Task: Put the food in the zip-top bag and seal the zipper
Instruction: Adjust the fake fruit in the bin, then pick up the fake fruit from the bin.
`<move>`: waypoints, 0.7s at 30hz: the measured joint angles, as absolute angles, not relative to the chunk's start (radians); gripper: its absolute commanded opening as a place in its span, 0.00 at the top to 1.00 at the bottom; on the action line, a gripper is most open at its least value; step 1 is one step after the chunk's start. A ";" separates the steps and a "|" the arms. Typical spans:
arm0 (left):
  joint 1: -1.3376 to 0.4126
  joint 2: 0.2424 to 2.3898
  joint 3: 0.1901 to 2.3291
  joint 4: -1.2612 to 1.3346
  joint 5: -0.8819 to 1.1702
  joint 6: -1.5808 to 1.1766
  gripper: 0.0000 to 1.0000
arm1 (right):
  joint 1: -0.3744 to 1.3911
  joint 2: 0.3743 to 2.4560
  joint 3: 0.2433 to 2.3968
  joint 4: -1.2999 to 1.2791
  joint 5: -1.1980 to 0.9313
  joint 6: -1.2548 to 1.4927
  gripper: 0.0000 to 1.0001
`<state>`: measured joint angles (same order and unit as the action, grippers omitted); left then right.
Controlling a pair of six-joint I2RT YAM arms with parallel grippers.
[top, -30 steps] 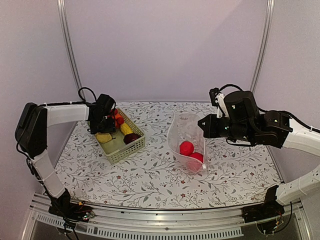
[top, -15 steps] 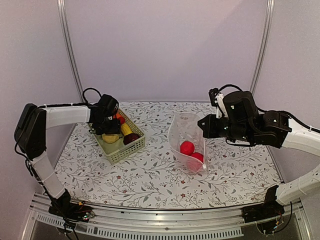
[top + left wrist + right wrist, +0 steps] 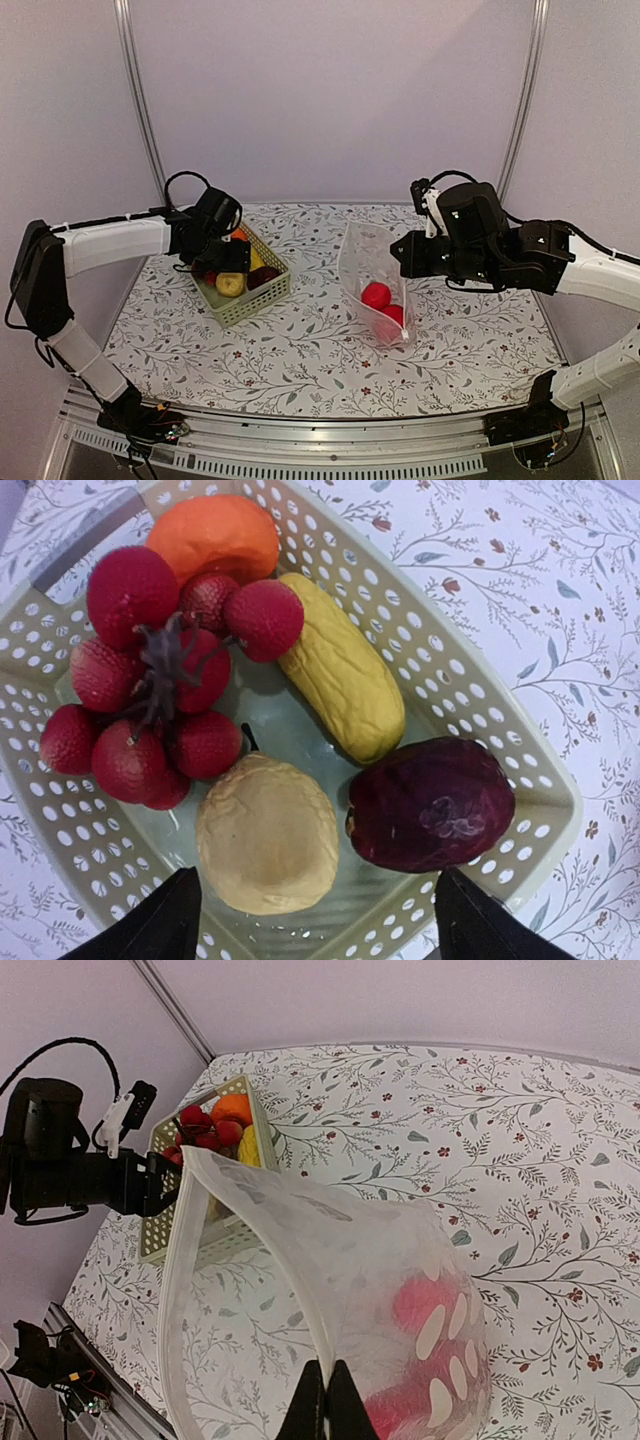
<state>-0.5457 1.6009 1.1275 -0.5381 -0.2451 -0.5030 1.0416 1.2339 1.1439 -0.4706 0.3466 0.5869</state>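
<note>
Top view: left claw (image 3: 222,266) hangs spread over the pale green perforated plastic basket (image 3: 262,291) near the table's (image 3: 300,350) far left corner. The right claw (image 3: 404,258) is clamped on the clear crinkly zip-top bag (image 3: 362,255).
Left wrist: its fingers (image 3: 165,925) straddle a wrinkled yellow toy fruit (image 3: 267,832).
Right wrist: the jaws pinch the whitish zipper strip (image 3: 172,1280), round red toy fruits (image 3: 420,1305) inside

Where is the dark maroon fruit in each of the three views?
Top external: left of centre, dark maroon fruit in the right corner of the basket.
Left wrist: dark maroon fruit lower right, beside the round yellow fruit.
Right wrist: not visible; the zip-top bag covers part of the basket.
Shared landmark: the basket.
</note>
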 measured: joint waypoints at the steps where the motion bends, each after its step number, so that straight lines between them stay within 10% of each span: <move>1: -0.542 1.596 1.129 -0.543 -0.251 -0.502 0.18 | 1.042 1.234 1.145 -0.471 0.346 0.587 1.00; 21: -0.471 1.702 1.125 -0.567 -0.187 -0.589 0.15 | 1.042 1.234 1.148 -0.471 0.342 0.587 1.00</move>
<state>-0.4709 1.7016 1.1248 -0.5667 -0.1875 -0.5888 1.0416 1.2339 1.1481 -0.4709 0.3416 0.5865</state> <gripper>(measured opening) 0.837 0.006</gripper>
